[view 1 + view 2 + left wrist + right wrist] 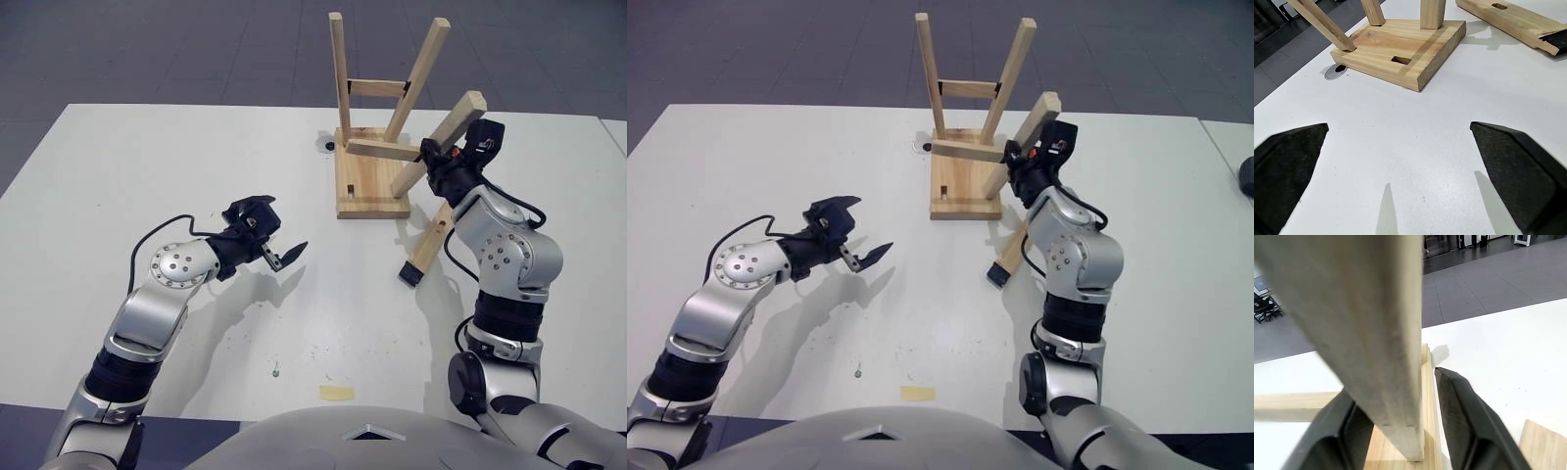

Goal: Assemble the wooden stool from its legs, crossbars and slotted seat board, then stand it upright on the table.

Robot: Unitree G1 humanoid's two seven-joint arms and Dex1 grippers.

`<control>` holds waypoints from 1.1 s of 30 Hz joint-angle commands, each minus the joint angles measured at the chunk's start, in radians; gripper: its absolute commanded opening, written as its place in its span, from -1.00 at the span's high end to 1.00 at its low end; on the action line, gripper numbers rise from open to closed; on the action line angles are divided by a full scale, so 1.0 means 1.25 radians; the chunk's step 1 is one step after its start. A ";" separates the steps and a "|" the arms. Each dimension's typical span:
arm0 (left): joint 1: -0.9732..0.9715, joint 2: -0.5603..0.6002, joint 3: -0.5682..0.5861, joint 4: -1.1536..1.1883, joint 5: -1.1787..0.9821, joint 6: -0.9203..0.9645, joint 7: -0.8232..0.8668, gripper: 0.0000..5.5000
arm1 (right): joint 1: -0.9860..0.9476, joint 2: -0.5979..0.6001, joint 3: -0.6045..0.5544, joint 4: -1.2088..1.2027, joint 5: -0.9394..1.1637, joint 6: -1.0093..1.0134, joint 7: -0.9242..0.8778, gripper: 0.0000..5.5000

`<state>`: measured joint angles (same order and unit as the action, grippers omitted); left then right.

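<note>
Right gripper [438,160] releases the tilted leg [466,110] over seat board [364,204]; left gripper [290,254] gapes well apart

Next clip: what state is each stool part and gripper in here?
Seat board: flat on the table, one slot empty.
Far legs: upright in the board, joined by a crossbar.
Tilted leg: leaning, being released.
Loose leg: lying on the table.
Left gripper: jaws open, empty.
Right gripper: jaws opening around tilted leg.
</note>
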<state>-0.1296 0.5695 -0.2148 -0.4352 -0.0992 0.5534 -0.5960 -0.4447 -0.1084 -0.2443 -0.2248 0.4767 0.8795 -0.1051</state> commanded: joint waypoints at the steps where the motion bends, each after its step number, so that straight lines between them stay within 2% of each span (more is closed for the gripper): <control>1: 0.000 0.005 -0.007 0.003 0.013 -0.001 -0.003 -0.96 | -0.070 0.006 -0.034 -0.034 0.043 0.006 0.006 0.02; 8: -0.006 -0.001 -0.010 0.014 0.020 -0.008 -0.004 -0.96 | -0.250 -0.048 -0.102 -0.052 0.083 0.010 -0.014 -0.40; 13: -0.013 -0.005 -0.011 0.021 0.026 -0.016 -0.003 -0.96 | -0.399 -0.090 -0.116 -0.030 0.069 -0.080 -0.015 -0.70; 15: -0.012 -0.005 -0.011 0.020 0.025 -0.017 -0.004 -0.96 | -0.388 -0.080 -0.090 -0.025 0.051 -0.121 -0.005 -0.80; 18: -0.010 -0.007 -0.014 0.018 0.027 -0.017 -0.002 -0.96 | -0.249 -0.025 -0.026 0.117 0.011 -0.164 0.038 -0.95; 20: -0.014 -0.011 -0.016 0.024 0.029 -0.020 0.001 -0.96 | -0.153 -0.010 0.014 0.238 -0.032 -0.206 0.072 -0.95; 23: -0.012 -0.014 -0.008 0.022 0.023 -0.015 0.004 -0.96 | -0.113 0.009 0.013 0.328 -0.037 -0.255 0.114 -0.95; 27: -0.003 -0.016 -0.018 0.023 0.028 -0.018 0.006 -0.96 | -0.158 0.024 -0.025 0.318 0.038 -0.304 0.189 -0.95; 33: -0.002 -0.031 -0.018 0.018 0.031 -0.014 0.016 -0.96 | -0.212 0.042 -0.096 0.214 0.177 -0.334 0.214 -0.95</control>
<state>-0.1368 0.5297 -0.2365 -0.4062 -0.0701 0.5324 -0.5845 -0.7105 -0.0717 -0.3416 0.0818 0.6400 0.4543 0.1633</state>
